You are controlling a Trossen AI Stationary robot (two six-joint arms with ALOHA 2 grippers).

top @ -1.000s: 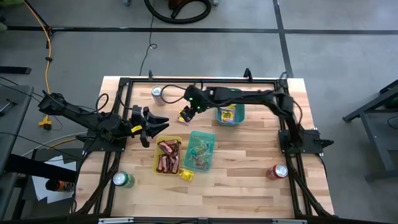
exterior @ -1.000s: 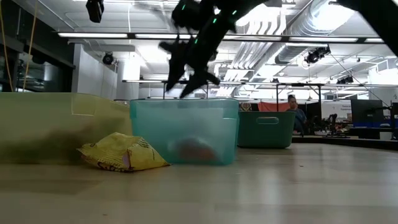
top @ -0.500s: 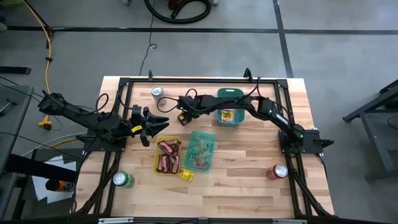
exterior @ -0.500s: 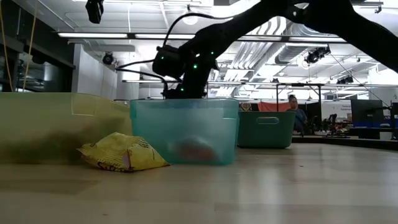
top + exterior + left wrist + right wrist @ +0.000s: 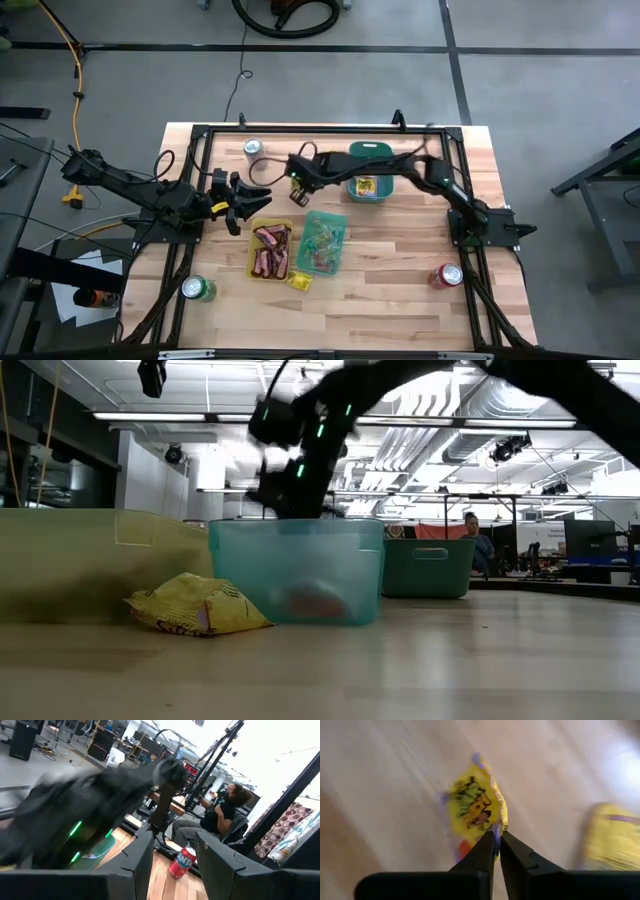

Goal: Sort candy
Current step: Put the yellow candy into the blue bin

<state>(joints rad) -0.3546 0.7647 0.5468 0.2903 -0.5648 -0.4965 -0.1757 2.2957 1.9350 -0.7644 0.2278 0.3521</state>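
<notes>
My right gripper (image 5: 497, 839) reaches across the table's far half and is shut on a bright yellow candy packet (image 5: 475, 807), which shows in the high view as a yellow packet (image 5: 298, 196) left of the far teal tray (image 5: 368, 186). A second yellow packet (image 5: 615, 837) lies close by. My left gripper (image 5: 246, 205) hovers open at the left, beside the yellow tray (image 5: 270, 250) of dark red-brown bars. A teal tray (image 5: 323, 242) holds pale pieces. Another yellow packet (image 5: 300, 282) lies flat on the table before the trays. My right gripper pinches the yellow packet by one edge (image 5: 495, 826) between its two fingertips (image 5: 487, 847). The fingers slant down onto it from the table's right. The picture is blurred, so I cannot tell whether the packet is off the table.
A silver can (image 5: 252, 150) stands at the far left, a green can (image 5: 197, 290) at the near left and a red can (image 5: 445, 277) at the near right. The far part of the far teal tray looks dark green. Bare wood stretches along the near edge.
My right gripper has sunk toward the table, almost straight down onto the yellow packet left of the far teal tray, tipping more steeply downward as it went. My left arm has kept still.
</notes>
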